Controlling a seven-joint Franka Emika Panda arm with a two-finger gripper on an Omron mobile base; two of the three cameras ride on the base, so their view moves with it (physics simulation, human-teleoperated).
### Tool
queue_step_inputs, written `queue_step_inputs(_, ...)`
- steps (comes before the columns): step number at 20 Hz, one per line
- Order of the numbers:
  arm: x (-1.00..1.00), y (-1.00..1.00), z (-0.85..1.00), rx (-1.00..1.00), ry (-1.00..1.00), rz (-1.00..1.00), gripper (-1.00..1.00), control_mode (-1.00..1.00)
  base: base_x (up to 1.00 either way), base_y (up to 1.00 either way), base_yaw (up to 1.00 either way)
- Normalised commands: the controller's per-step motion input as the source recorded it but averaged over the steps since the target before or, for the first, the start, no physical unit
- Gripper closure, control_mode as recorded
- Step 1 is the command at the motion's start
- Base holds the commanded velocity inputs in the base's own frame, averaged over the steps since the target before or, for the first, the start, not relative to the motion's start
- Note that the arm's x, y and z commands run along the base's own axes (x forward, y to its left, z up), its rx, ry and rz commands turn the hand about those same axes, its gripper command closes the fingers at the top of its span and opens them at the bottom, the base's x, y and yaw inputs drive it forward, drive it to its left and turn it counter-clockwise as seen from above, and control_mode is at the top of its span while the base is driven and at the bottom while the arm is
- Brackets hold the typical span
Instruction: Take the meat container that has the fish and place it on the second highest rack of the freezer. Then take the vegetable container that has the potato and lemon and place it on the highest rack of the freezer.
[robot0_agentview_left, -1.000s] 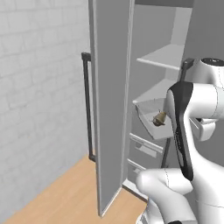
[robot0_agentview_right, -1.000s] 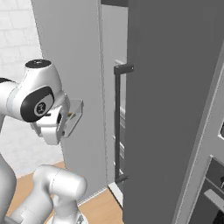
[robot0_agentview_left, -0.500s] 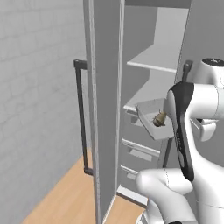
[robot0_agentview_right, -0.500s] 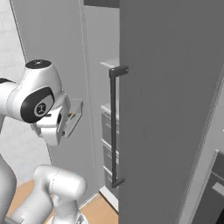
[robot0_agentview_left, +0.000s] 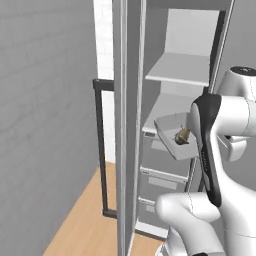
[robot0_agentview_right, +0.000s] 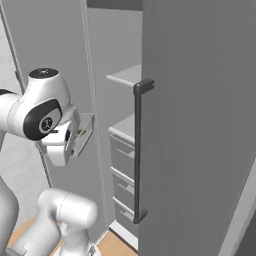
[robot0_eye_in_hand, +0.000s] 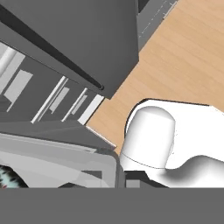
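held aloft before the open freezer (robot0_agentview_left: 175, 60): a shallow, pale grey meat container (robot0_agentview_left: 169, 131) with smooth raised walls, level with the drawer fronts and just outside the cabinet. inside it, the small slim grey-olive fish (robot0_agentview_left: 182, 136), lying near the arm-side edge. jaws pressed together on the container's rim, judging by the tray jutting from the hand in the right base view (robot0_agentview_right: 83, 131). flat matte shelf boards above, highest rack (robot0_agentview_left: 181, 70) bare. long black bar handle (robot0_agentview_right: 139, 150) on the smooth grey door.
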Motion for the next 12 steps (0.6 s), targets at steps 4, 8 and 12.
queue_step_inputs(4,0.00,0.00,0.00,0.00,0.00,0.00,1.00,1.00,0.34,-0.01,-0.23)
queue_step_inputs(8,0.00,0.00,0.00,0.00,0.00,0.00,1.00,1.00,0.09,-0.18,-0.03)
queue_step_inputs(12,0.00,0.00,0.00,0.00,0.00,0.00,1.00,1.00,0.32,-0.01,-0.05)
